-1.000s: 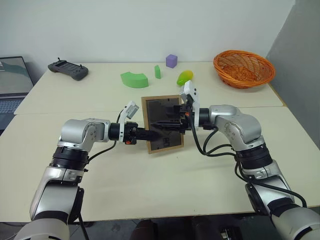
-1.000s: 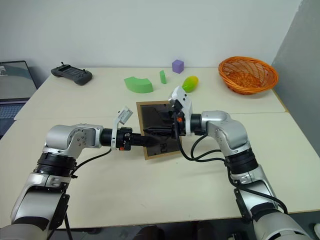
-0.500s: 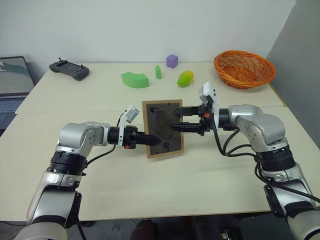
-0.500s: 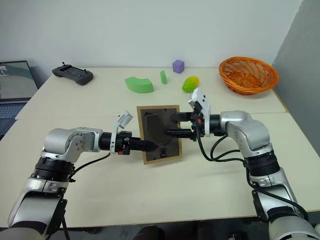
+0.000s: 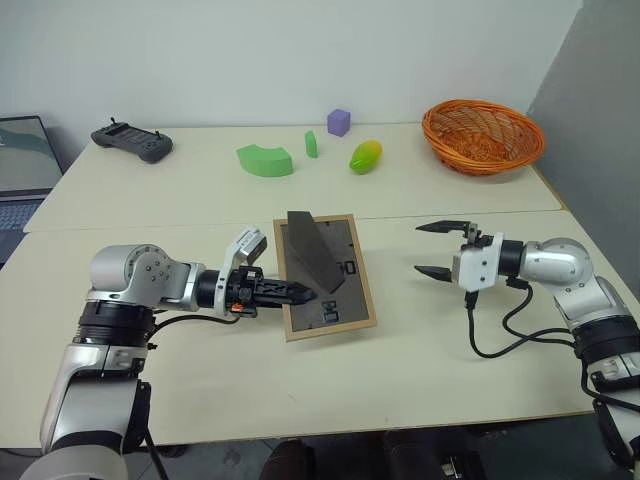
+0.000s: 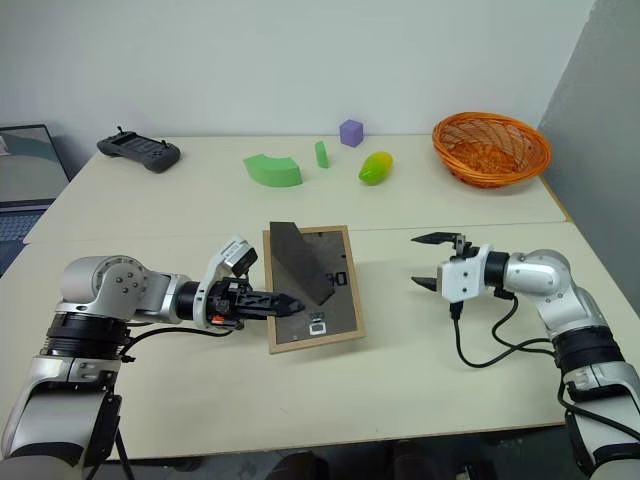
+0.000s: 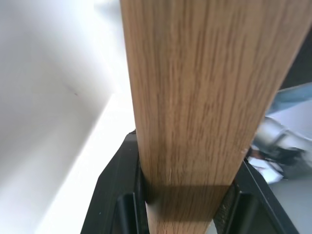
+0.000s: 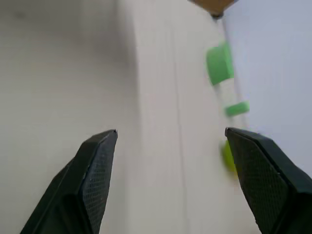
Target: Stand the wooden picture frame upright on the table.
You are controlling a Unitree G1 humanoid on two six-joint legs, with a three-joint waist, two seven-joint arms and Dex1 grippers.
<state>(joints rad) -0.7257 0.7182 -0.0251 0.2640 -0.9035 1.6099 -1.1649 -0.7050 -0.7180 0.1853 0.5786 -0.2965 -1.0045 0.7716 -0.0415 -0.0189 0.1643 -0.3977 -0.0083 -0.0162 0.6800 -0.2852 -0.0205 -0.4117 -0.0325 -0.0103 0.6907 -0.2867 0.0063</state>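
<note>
over the table (image 5: pixel 200 380), wooden picture frame (image 5: pixel 325 275) shows its grey back.

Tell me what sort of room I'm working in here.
Probably a robot test lab or office: a plain table set with foam-like blocks, a handheld controller and a laptop at the left edge.

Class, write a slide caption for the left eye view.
Left gripper holds the wooden picture frame, stand out; right gripper open.
</note>
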